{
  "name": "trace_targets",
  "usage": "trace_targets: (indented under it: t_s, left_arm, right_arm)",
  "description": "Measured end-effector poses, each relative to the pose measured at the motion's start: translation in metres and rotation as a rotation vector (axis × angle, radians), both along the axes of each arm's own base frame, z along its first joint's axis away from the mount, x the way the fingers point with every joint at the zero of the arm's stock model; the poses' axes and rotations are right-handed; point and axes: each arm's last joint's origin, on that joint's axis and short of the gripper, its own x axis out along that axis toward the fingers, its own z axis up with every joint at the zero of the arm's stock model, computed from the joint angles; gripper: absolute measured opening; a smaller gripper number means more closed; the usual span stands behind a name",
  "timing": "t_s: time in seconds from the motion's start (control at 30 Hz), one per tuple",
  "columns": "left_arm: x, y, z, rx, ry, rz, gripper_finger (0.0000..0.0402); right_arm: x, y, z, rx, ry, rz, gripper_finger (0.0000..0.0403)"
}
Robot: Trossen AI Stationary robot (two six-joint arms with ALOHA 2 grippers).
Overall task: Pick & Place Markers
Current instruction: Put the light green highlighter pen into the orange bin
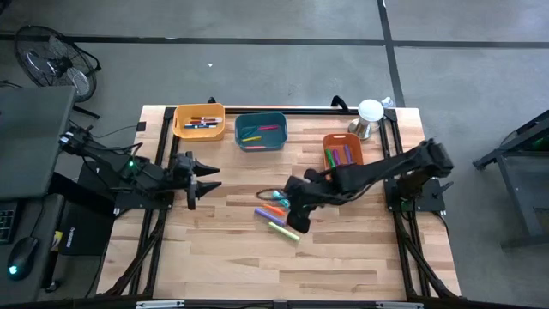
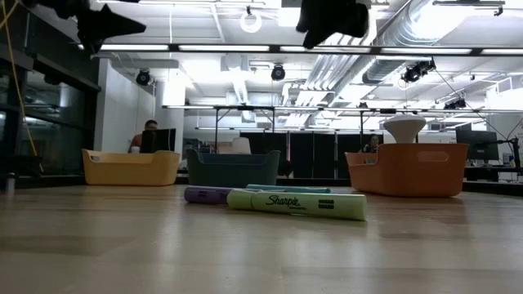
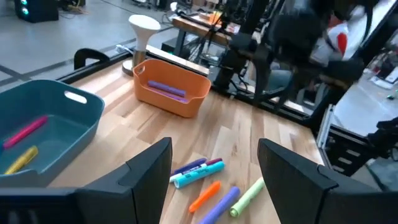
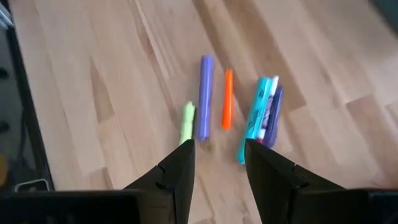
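Colours on the pale, striped wooden table

Bins run yellow, teal and orange across the frame's upper middle; at centre lie green, purple, orange, teal and perhaps dark-blue markers.

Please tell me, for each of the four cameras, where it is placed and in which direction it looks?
High view: above the table, looking straight down; both arms show, left gripper and right gripper.
Low view: at table-top height, looking level across at the green marker; arms hang from above.
Left wrist view: looks past its open fingers at the orange bin.
Right wrist view: looks down past its fingers.
Both wrist views share the orange marker.
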Motion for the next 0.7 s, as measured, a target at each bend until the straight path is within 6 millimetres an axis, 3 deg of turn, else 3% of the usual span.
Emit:
trace_targets:
  t_s: [0.2, 0.53, 0.7]
  left_arm:
    - [-0.014, 0.005, -0.013, -0.027, -0.035, -0.051, 0.0232]
    - [-0.020, 0.006, -0.025, -0.039, -0.048, -0.134, 0.0232]
    - [-0.020, 0.006, -0.025, -0.029, -0.044, -0.160, 0.0232]
  right_arm:
    - [0.019, 0.022, -0.028, 0.041, 0.127, -0.005, 0.0129]
    - [0.027, 0.064, -0.079, -0.009, 0.240, 0.037, 0.0129]
    - [0.030, 0.073, -0.100, -0.015, 0.275, 0.000, 0.0129]
